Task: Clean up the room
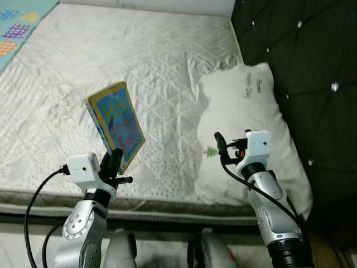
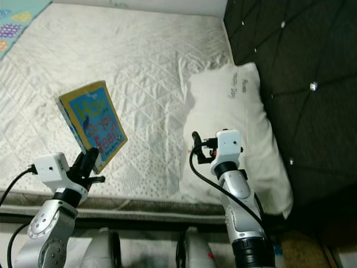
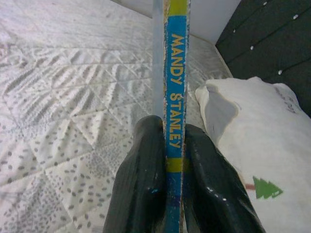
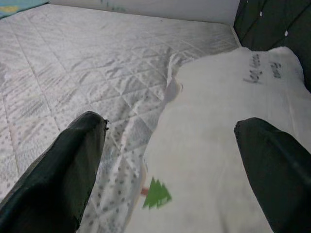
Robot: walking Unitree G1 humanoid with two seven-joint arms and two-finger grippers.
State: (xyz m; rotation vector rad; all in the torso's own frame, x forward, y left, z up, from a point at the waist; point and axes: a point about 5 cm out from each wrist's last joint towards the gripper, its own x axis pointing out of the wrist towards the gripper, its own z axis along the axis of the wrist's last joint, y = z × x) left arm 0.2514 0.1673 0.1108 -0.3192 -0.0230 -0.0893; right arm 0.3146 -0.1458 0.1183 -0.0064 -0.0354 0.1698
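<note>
In the left eye view, the left tool (image 1: 114, 159) is clamped on the low corner of a thin yellow-and-blue picture book (image 1: 116, 124), held tilted above the white quilted mattress (image 1: 145, 61); pinched so near a corner, it could swivel loose.

The left wrist view shows its spine reading "MANDY STANLEY".

In the right wrist view, the right tool (image 4: 170, 160) hangs apart over a white pillow (image 4: 228, 126) at 3 o'clock.

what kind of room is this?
Most likely a bedroom: a quilted mattress, a white pillow and a dark tufted headboard. The left gripper holds a children's book above the bed.
</note>
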